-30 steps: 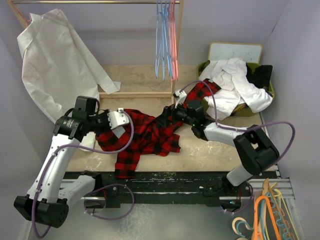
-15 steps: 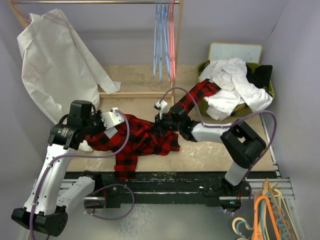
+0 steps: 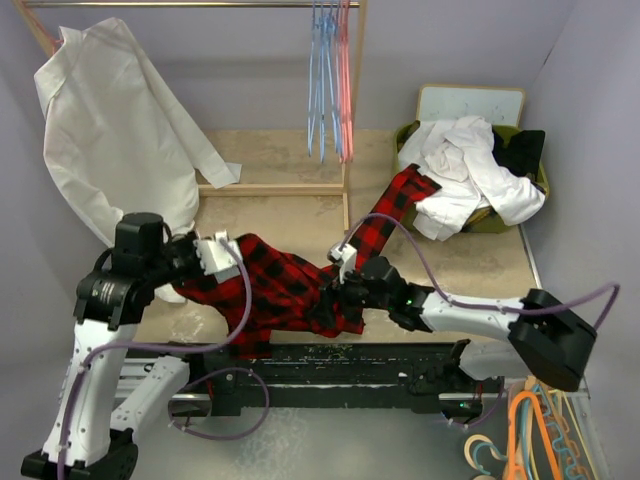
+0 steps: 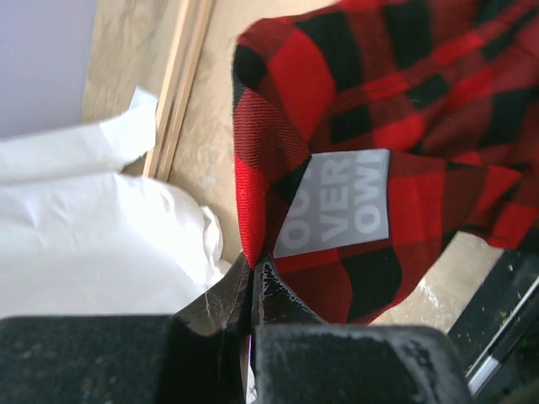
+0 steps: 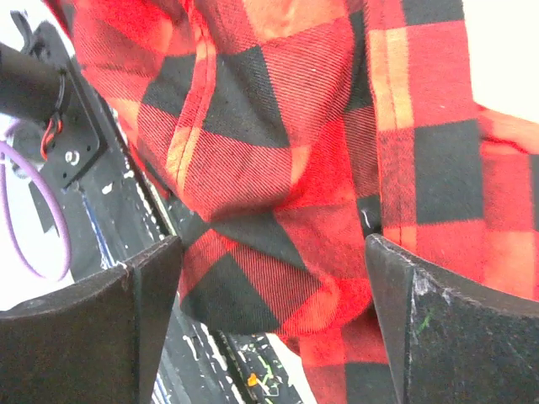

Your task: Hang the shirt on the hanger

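Note:
The red-and-black plaid shirt is stretched across the table, with one sleeve reaching toward the basket. My left gripper is shut on the shirt's edge, just below the grey tag with white lettering. My right gripper is open over the shirt's near part by the table's front edge. Plaid cloth bulges between its spread fingers. The pink-red hanger hangs from the rail at the back, apart from both grippers.
A large white garment hangs at the back left and also shows in the left wrist view. Light blue hangers hang beside the pink-red one. A green basket holds the white clothes heap. Orange hangers lie at the bottom right.
My left gripper has risen a little with the shirt's edge. My right gripper has moved from the table's middle to the front edge. The shirt has been pulled nearer.

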`<state>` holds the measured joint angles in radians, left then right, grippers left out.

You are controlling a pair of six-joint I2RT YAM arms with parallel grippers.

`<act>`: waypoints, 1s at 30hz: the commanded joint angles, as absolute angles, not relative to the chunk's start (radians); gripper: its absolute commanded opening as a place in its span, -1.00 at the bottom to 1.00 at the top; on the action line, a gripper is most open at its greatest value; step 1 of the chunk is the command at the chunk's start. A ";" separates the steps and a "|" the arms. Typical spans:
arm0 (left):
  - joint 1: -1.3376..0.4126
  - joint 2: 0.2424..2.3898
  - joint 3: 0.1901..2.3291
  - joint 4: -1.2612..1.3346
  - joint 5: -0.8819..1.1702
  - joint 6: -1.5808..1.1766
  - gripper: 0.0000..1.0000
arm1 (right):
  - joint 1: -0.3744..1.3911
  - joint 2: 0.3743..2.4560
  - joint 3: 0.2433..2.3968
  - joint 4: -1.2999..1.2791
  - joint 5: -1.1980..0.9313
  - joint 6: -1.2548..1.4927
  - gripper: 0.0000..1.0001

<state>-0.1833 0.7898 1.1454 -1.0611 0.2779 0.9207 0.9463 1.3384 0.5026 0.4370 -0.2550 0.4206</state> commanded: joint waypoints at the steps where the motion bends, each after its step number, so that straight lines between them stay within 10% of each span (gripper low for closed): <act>1: -0.179 0.664 1.089 -1.282 0.491 1.293 -1.00 | 0.942 1.173 0.449 0.571 -0.100 0.441 0.91; 25: -0.179 0.340 0.966 -1.130 0.497 1.612 -1.00 | 0.774 1.711 0.715 0.886 -0.454 0.385 0.82; 30: -0.179 0.345 0.920 -1.015 0.471 1.513 -1.00 | 0.758 1.742 0.728 0.907 -0.627 0.443 0.12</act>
